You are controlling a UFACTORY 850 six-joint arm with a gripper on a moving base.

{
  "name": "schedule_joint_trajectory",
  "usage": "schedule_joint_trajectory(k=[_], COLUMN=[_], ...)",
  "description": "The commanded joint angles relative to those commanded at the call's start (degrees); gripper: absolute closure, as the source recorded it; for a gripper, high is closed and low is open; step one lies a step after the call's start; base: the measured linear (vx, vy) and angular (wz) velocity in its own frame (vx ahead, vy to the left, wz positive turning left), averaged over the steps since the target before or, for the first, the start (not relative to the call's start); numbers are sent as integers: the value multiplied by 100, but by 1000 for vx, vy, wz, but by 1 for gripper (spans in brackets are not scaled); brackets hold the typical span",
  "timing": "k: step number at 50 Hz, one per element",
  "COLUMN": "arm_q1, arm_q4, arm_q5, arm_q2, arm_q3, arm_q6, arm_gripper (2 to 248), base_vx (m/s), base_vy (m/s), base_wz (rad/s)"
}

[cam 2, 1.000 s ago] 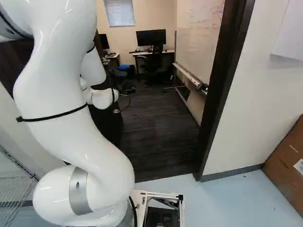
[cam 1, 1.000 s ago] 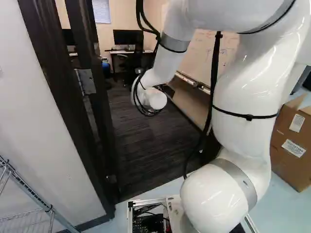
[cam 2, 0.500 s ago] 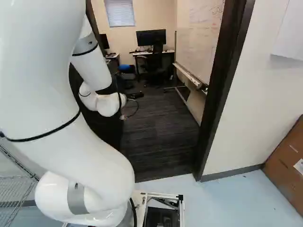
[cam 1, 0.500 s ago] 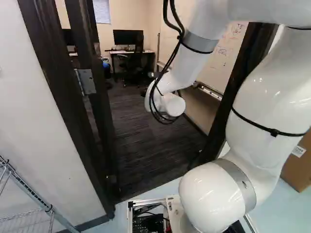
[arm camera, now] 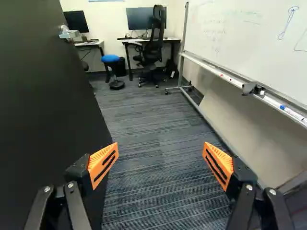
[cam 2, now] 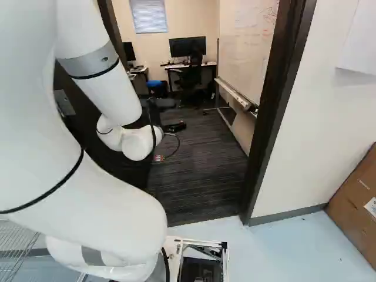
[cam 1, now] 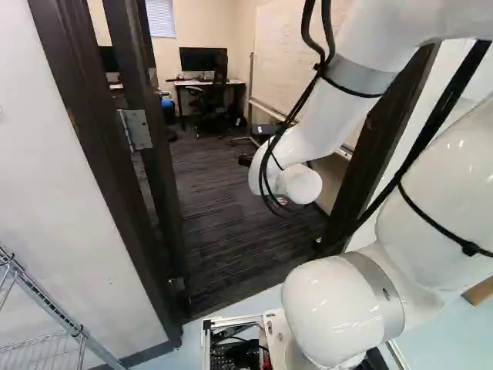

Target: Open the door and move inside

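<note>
Door (arm camera: 53,115) stands swung inward at the scene's left, its metal handle (arm camera: 69,33) near the far edge. I judge it heavy and rigid, yet easy on its hinge (cam 1: 136,129) (that handle is my hold, should it drift back). My gripper (arm camera: 160,154) is spread wide, empty, above carpet (arm camera: 153,129). Whiteboard (arm camera: 259,43) at right; desk (arm camera: 129,41) and chair (arm camera: 154,45) far.

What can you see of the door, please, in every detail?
The door is a dark, flat, plain slab, standing open into the carpeted room. A silvery metal hinge holds it to the dark frame, and a silvery handle sits near its free edge. The open pincer does not grip it.
</note>
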Motion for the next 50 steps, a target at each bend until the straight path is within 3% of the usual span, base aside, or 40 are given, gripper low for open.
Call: schedule_joint_trajectory(k=[25,50], arm_q1=[-357,-472], arm_q4=[-271,-359], arm_q5=[-37,-49], arm_q2=[536,709], arm_q3=[590,780], arm_q6=[0,0], arm_gripper=[3,3], base_vx=[0,0], base_vy=[0,0], base_wz=[0,0])
